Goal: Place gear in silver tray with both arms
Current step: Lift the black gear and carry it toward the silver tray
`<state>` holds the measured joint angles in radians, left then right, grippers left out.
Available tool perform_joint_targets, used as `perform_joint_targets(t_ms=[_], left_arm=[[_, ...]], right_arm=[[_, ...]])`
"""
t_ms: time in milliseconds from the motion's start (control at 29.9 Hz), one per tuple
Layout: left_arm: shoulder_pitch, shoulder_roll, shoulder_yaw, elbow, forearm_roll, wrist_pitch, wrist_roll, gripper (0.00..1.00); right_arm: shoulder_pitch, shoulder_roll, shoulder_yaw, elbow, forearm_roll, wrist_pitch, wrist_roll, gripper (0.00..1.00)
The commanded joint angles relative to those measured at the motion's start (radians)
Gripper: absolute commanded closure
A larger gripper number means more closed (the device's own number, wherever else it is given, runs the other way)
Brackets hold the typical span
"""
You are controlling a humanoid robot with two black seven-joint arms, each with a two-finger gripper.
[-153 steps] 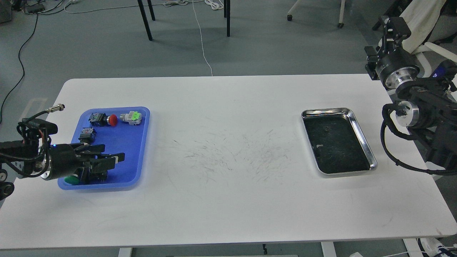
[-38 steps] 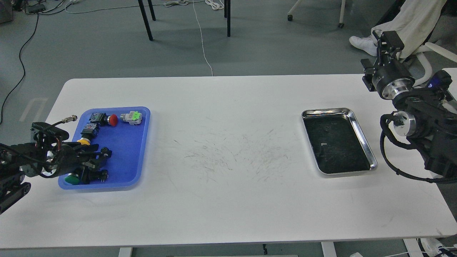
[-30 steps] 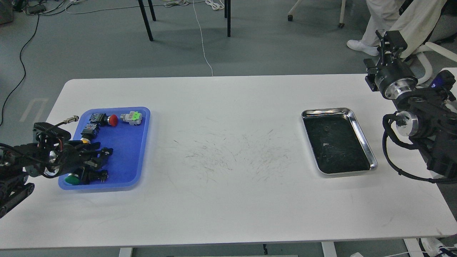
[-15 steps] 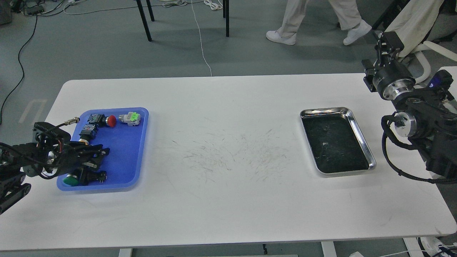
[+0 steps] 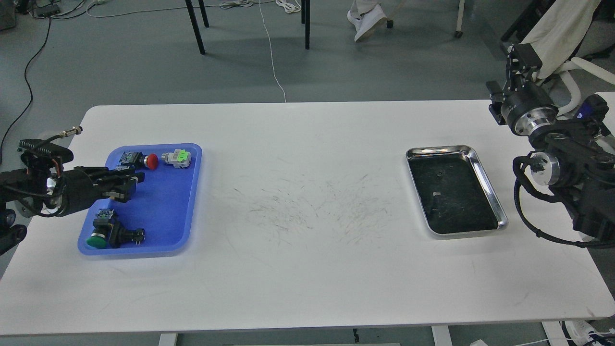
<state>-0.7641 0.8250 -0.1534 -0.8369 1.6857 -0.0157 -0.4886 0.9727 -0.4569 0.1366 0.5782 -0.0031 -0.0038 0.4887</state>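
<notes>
Two arms at opposite table ends. Left gripper (image 5: 129, 182) over blue tray (image 5: 168, 211), grip state unclear. Right gripper (image 5: 521, 55) raised off the table's right edge, unreadable. Silver tray (image 5: 485, 178) lies right of centre, holding no parts.

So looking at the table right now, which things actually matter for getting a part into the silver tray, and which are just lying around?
Part of the job:
- silver tray, nothing placed in it yet
- blue tray holding the push-button parts
- left gripper over the blue tray
- right gripper, raised beyond the table's right end

Just lying about:
- cables on the floor
- chair legs behind the table
</notes>
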Motion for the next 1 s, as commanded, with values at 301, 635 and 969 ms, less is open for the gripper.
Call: perform_joint_targets(t_ms=[301, 635, 969], left_arm=[[-0.202, -0.133, 0.009, -0.061, -0.087, -0.018, 0.0, 0.95], [-0.333, -0.504, 0.096, 0.134, -0.084, -0.055, 0.0, 0.95], [-0.294, -0.82, 0.173, 0.301, -0.087, -0.046, 0.0, 0.95]], right_arm=[[-0.005, 0.0, 0.0, 0.0, 0.0, -0.001, 0.0, 0.05], [0.003, 0.003, 0.006, 0.0, 0.0, -0.013, 0.0, 0.05], [0.0, 0.0, 0.004, -0.003, 0.0, -0.016, 0.0, 0.05]])
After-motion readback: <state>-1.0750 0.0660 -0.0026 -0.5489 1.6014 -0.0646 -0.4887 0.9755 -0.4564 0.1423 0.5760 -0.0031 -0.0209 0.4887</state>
